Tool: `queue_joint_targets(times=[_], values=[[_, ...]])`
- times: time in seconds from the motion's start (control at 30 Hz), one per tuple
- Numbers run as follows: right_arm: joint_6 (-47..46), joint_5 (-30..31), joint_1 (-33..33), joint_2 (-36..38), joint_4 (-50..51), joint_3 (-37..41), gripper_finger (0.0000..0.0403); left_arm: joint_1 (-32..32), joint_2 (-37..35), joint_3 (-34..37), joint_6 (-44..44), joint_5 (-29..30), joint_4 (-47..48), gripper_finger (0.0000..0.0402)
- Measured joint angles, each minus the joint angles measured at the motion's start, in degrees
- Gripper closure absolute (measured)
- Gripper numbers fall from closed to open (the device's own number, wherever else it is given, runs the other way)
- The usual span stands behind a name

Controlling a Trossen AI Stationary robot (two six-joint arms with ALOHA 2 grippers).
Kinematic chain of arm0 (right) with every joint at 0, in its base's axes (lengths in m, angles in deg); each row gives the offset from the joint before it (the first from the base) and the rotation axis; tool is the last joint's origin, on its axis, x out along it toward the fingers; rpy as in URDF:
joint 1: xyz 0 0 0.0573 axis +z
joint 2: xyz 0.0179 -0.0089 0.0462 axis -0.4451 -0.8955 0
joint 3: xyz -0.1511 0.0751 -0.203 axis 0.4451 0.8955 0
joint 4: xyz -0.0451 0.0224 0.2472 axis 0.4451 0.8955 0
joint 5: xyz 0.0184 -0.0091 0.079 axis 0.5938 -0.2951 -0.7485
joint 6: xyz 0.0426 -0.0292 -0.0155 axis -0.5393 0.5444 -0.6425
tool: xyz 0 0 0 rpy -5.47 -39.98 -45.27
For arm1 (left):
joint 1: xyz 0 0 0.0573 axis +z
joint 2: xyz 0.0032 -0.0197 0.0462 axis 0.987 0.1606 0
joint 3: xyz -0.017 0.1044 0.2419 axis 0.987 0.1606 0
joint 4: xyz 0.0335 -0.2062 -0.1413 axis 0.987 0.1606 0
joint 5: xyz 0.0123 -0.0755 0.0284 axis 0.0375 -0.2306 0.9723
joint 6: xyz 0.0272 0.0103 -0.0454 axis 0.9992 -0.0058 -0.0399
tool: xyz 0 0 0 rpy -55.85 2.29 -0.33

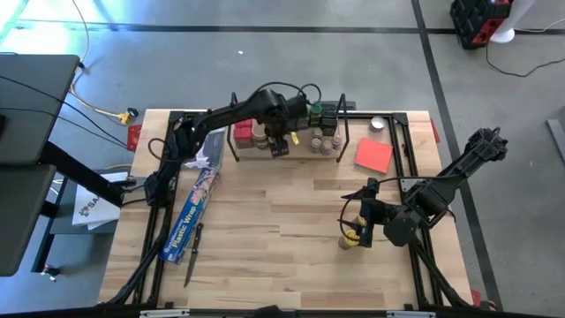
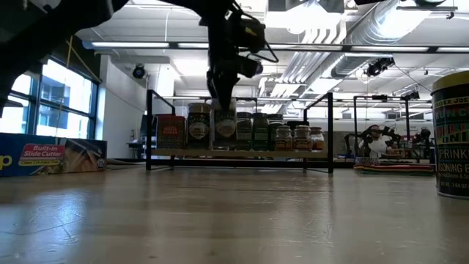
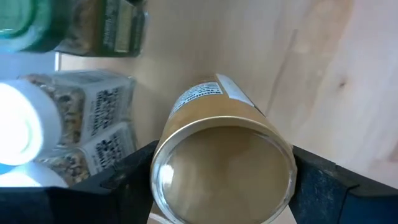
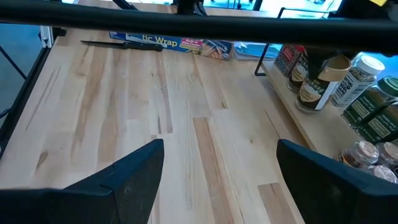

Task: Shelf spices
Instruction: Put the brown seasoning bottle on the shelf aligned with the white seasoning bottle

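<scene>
Wooden planks make up the tabletop (image 1: 265, 256) we work on, with grey floor around it and a bright ceiling of ducts beyond in the low view. Along the far edge stands the shelf (image 1: 291, 152), a low wood board between black wire uprights, and we see most of the spices (image 2: 253, 130) lined up on it: a red tin (image 2: 170, 132) at one end, then round jars with green and pale lids.

Our left gripper (image 1: 280, 146) reaches over the shelf's front edge. In the left wrist view its fingers (image 3: 127, 177) flank a tan-lidded jar (image 3: 222, 167), one on each side of the lid; they sit close to it, but we cannot tell whether they press it or stand just clear. The jar sits at shelf level in the low view, beside a white-lidded jar (image 3: 18, 130).

Our right gripper (image 1: 364, 221) waits near the table's right front, jaws spread wide over bare wood in its wrist view, with nothing between them. A yellow-topped tin (image 1: 353, 237) stands just beside it.

A long blue plastic-wrap box (image 1: 194, 212) lies on the left side, a dark knife (image 1: 192, 256) next to it, and a flat red sheet (image 1: 373, 155) rests near the shelf's right end.
</scene>
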Motion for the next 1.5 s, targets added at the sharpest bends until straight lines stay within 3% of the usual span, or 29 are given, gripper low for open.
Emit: queue_joint_targets(times=[0.83, 1.5], values=[[-0.2, -0.8, 0.0, 0.0, 0.4, 0.0, 0.0096, 2.5, 0.4, 0.0, 4.5, 1.6, -2.0, 0.0094], [-0.2, -0.8, 0.0, 0.0, 0.4, 0.0, 0.0096, 2.4, 0.4, 0.0, 8.2, 7.8, -1.4, 0.0094]])
